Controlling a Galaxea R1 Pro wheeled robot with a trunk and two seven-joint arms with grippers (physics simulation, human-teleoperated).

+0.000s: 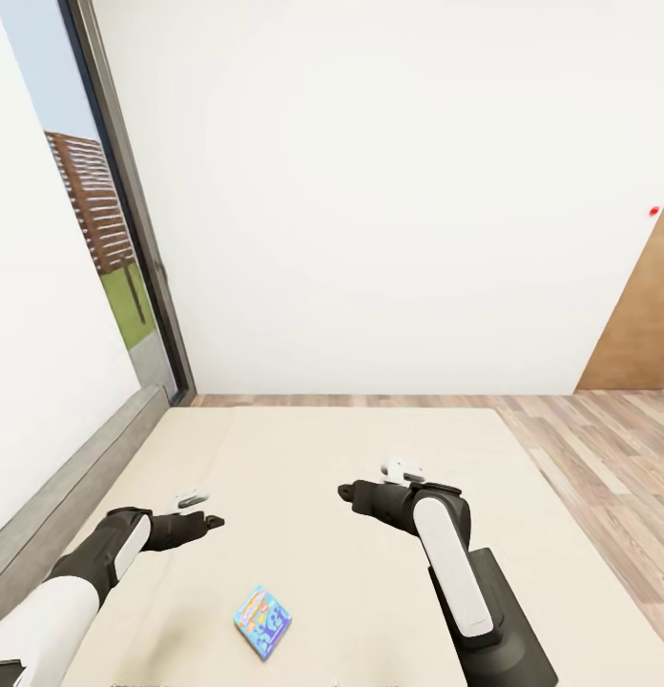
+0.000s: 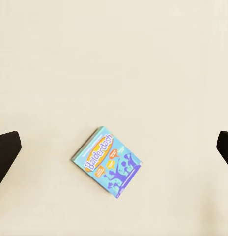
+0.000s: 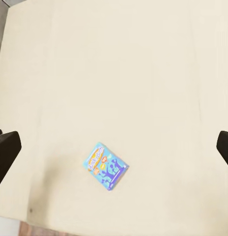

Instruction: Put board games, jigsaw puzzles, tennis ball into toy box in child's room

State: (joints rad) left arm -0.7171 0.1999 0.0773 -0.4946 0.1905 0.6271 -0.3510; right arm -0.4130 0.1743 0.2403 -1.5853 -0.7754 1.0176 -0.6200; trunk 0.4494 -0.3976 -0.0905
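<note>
Blue board game (image 1: 263, 621) alone on bed (image 1: 313, 458), both claws spread apart, nothing obstructing

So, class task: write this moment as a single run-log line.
small blue board game flat on bed | left end effector open above it | right end effector open, hovering | nothing held

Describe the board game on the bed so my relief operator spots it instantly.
Start from the wide beige bed against the grey headboard. Between the left gripper and right gripper, nearer the robot, a small blue "Balderdash" box lies flat, the mattress's one colourful item.
</note>
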